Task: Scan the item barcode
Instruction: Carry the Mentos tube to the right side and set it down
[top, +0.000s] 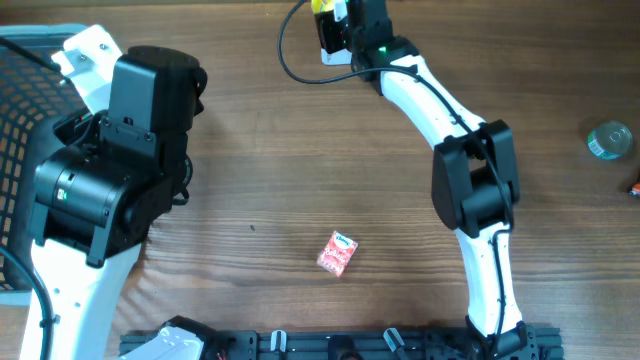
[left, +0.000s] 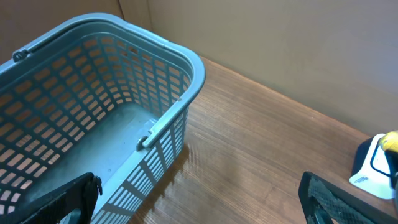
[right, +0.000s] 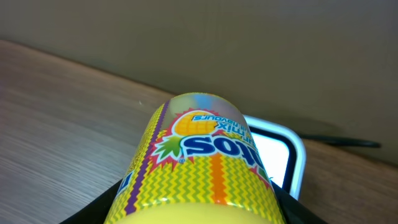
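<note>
So here's my setup: my right claw (top: 341, 18) is clamped on a yellow tube (right: 199, 168) of candy, lying on its side with one end pointing forward. I've got it reached out to the far edge of the tabletop (top: 250, 150), right by the scanner (right: 277, 146). That's the whole point of the pose, I reckon: get the label in front of the scanner's white face so it can read the code. From my wrist view the tube fills most of the frame and the scanner sits just behind it to the right. I can't actually see a barcode on the side facing me, only the zigzag print and the logo, so it may be round the other side. My guess is it needs a bit of a roll before it reads.

My left claw (left: 199, 208) is spread wide with nothing in it, parked over by the grey-blue basket (left: 93, 112) on my left side. Probably just waiting out of the way.

Other stuff around: a small pink packet (top: 338, 254) lies in the middle of the tabletop, well apart from both arms. A bottle (top: 609, 140) sits off at the right edge. My right arm's black cable (top: 288, 55) loops out to the left of the scanner. Nothing is between the tube and the scanner as far as I can tell.
</note>
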